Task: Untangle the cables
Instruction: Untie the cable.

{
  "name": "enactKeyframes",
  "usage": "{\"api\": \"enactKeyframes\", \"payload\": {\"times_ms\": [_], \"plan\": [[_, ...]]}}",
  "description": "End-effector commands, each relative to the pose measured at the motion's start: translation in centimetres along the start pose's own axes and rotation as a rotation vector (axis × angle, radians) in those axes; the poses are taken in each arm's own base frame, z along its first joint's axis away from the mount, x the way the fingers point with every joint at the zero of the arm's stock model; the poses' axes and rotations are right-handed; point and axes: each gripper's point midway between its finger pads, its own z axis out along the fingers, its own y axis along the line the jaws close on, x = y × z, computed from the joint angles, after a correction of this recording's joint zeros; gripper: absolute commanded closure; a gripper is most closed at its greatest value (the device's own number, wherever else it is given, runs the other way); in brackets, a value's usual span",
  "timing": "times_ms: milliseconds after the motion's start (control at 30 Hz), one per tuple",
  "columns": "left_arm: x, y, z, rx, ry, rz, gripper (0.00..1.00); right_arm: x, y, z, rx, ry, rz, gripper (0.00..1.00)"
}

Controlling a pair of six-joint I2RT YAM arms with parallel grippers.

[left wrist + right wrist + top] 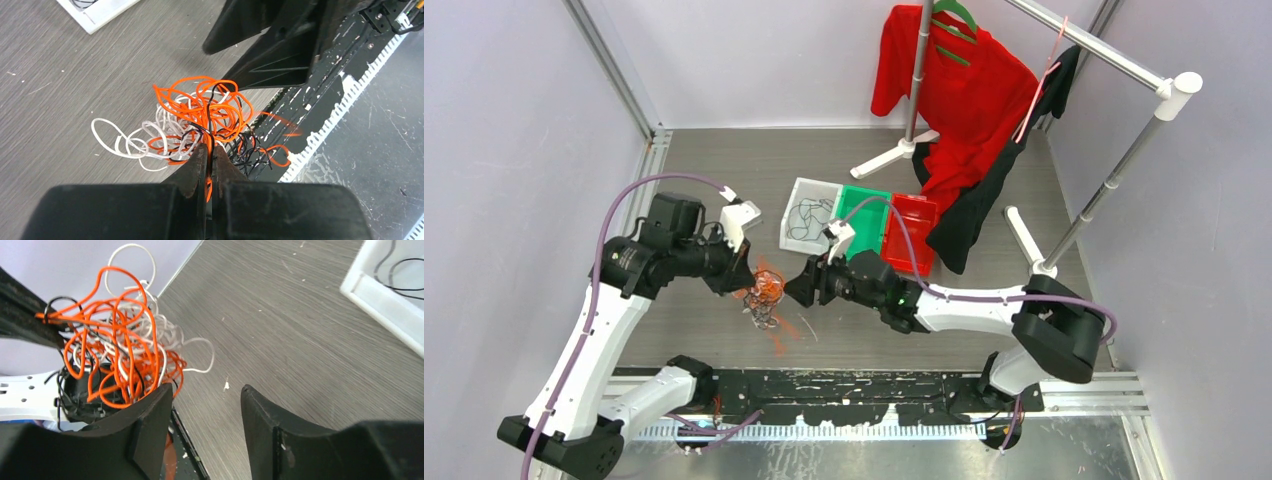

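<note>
White bin [816,236] with black cable [804,214] — cable tangle [200,107] in left tool [210,150]

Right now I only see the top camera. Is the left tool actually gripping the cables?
Observer: Yes. Its wrist camera shows the left tool shut on orange and black strands of the cables.
Operator: And the right tool?
Observer: Open, with nothing between its fingers; the cables sit beside one finger, outside the gap.
</note>
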Motion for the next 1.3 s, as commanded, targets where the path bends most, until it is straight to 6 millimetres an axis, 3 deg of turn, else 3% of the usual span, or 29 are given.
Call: {"api": "enactKeyframes", "payload": {"times_ms": [0, 133, 267, 400, 733, 833, 1000, 1133, 1267], "plan": [[-1.5, 1.0, -0.8, -0.078, -0.067, 0.008, 1.00, -3.8, 1.0, -2.0, 0.032, -0.151, -0.059, 0.40], [-1.7, 0.9, -0.8, -0.078, -0.081, 0.002, 1.00, -4.3, 1.1, -3.5, 0.069, -0.142, -0.110, 0.38], [-1.9, 0.4, -0.8, -0.045, -0.083, -0.010, 1.00, -5.6, 2.9, -3.8, 0.027, -0.166, -0.144, 0.37], [-2.2, 0.0, -0.7, -0.026, -0.089, -0.022, 1.00, -6.3, 4.4, -2.7, -0.003, -0.178, -0.152, 0.37], [-3.0, -0.8, -0.7, 0.019, -0.107, -0.062, 1.00, -5.2, 5.1, 1.4, 0.002, -0.158, -0.167, 0.36], [-4.0, -2.4, -1.3, 0.097, -0.132, -0.083, 1.00, -5.2, 4.3, 2.4, 0.064, -0.174, -0.174, 0.36], [-4.7, -5.7, -2.2, 0.285, -0.115, -0.127, 1.00, -7.4, 1.5, 2.6, 0.204, -0.335, -0.120, 0.35], [-5.9, -7.8, -3.7, 0.398, -0.129, -0.140, 1.00, -7.0, 1.9, 3.0, 0.172, -0.337, -0.117, 0.34], [-6.0, -8.5, -4.4, 0.433, -0.135, -0.136, 1.00, -6.6, 2.1, 2.4, 0.107, -0.388, -0.070, 0.35]]}}
